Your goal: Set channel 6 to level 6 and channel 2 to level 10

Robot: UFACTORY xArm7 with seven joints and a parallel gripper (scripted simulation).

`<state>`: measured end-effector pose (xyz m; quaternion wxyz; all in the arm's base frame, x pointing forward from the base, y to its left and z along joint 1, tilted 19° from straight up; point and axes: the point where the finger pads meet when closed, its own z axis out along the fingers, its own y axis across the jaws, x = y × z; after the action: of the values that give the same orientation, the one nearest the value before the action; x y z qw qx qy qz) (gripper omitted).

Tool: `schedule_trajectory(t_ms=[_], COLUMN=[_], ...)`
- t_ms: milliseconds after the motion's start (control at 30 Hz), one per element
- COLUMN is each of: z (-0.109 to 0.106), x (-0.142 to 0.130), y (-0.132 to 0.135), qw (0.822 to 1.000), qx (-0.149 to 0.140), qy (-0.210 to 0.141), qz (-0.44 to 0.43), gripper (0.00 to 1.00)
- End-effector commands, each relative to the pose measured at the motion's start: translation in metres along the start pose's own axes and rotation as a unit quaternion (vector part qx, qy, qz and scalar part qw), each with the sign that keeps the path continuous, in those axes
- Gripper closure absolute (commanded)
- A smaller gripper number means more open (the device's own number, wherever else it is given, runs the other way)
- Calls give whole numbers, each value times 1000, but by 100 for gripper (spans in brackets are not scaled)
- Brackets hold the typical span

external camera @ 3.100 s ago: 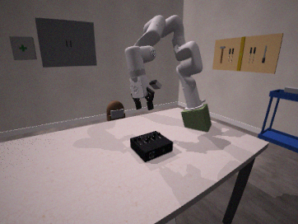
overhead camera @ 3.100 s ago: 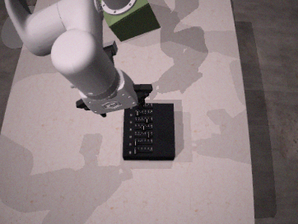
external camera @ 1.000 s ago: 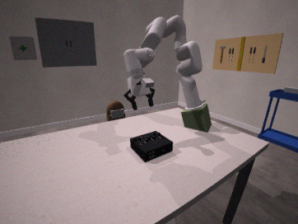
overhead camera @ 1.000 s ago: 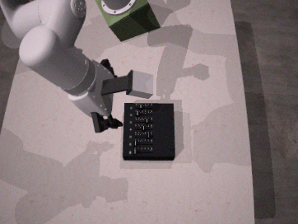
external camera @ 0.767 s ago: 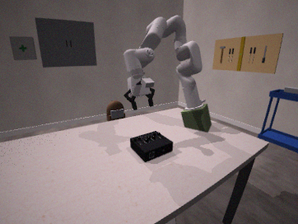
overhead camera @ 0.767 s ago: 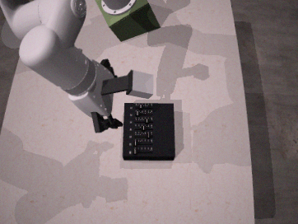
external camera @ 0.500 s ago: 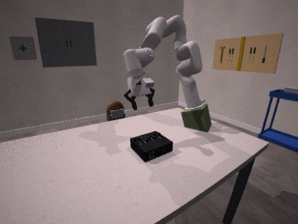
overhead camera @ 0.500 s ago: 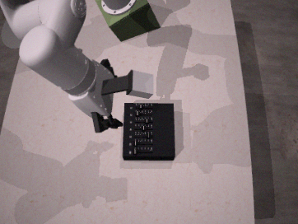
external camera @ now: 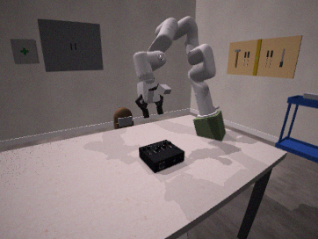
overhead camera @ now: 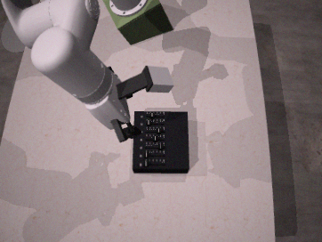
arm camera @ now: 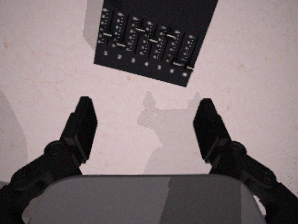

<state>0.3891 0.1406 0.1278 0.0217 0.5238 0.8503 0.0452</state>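
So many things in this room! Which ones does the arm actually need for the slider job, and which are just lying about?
Needed for the job:
- black lighting desk with its faders
- gripper, open and empty, high above the table

Just lying about:
- blue cart
- tool poster
- grey wall cabinet
- green-cross sign
- brown object behind the table
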Motion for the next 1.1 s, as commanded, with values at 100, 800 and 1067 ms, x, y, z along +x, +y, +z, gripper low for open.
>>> schedule_trajectory(t_ms=[100, 800, 1067], z=[8, 32, 36], x=[12, 50, 59], y=[4, 16, 19], qw=[984, 818, 717], qx=[15, 79, 103], qy=[-20, -46, -48], qz=[-178, -568, -687], gripper=[0, 0, 0])
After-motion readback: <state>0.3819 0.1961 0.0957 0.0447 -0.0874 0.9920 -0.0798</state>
